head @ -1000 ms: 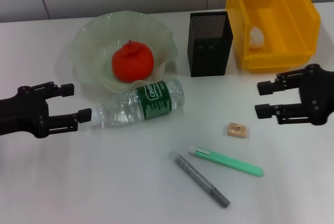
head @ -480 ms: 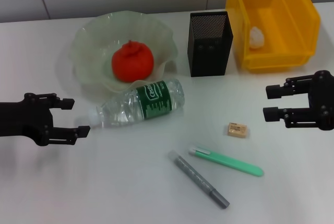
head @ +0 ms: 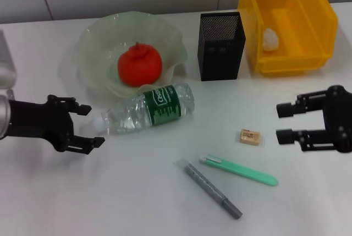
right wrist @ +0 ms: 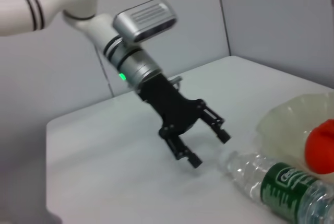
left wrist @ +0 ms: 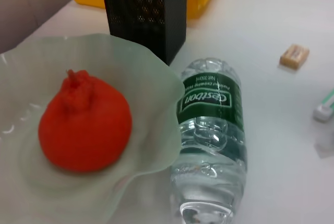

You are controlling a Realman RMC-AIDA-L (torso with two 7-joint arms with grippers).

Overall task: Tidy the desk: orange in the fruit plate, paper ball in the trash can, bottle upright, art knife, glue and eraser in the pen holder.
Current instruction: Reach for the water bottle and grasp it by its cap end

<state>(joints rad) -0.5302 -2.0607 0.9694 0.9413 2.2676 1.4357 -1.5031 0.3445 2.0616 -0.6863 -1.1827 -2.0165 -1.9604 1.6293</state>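
- Left end effector (head: 88,125) low over the counter (head: 110,192), released, fingers spread wide, tips aimed at the cap end of the bottle (head: 149,109) and just beside it, not touching.
- Bottle lying on its side, green label up, its shoulder just beside the rim of the fruit plate (head: 99,38).
- Orange (head: 139,64) sitting in the plate's hollow.
- Pen holder (head: 221,46), black mesh, upright between the plate and the yellow trash can (head: 319,21).
- Paper ball (head: 269,39) down inside the trash can.
- Right end effector (head: 285,121) at the right side of the counter, released and holding nothing, fingers parted, pointing toward the eraser (head: 250,136) but apart from it.
- Eraser flat on the counter, near the green art knife (head: 238,170).
- Art knife lying beside the grey glue (head: 209,188), both loose on the counter in front of the bottle.
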